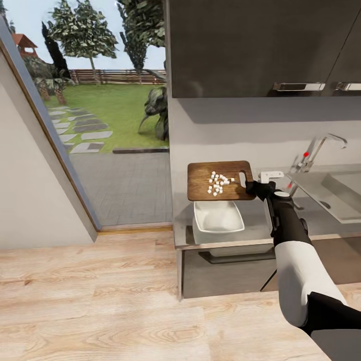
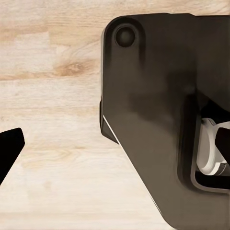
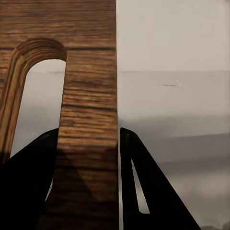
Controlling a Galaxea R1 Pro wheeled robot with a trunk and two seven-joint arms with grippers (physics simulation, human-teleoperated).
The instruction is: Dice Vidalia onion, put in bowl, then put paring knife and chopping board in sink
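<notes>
The brown chopping board [image 1: 205,181] hangs just above the countertop [image 1: 258,226], over the far rim of the white bowl [image 1: 218,218]. Several small white diced onion pieces [image 1: 218,183] lie on it. My right gripper [image 1: 252,187] is shut on the board's end by the slot handle. In the right wrist view the wooden strip [image 3: 88,96] beside the slot sits between the right gripper [image 3: 88,136] and its black fingers [image 3: 28,167]. The grey sink [image 1: 337,194] with its chrome tap [image 1: 325,142] lies to the right. My left gripper [image 2: 115,148] hangs open over the wooden floor. The paring knife is not clearly seen.
Dark wall cabinets [image 1: 260,45] hang above the counter. A glass door [image 1: 100,125] to the garden stands at the left. Wooden floor [image 1: 100,301] spreads before the dark base cabinets. The robot's dark body [image 2: 158,105] is close to the left gripper.
</notes>
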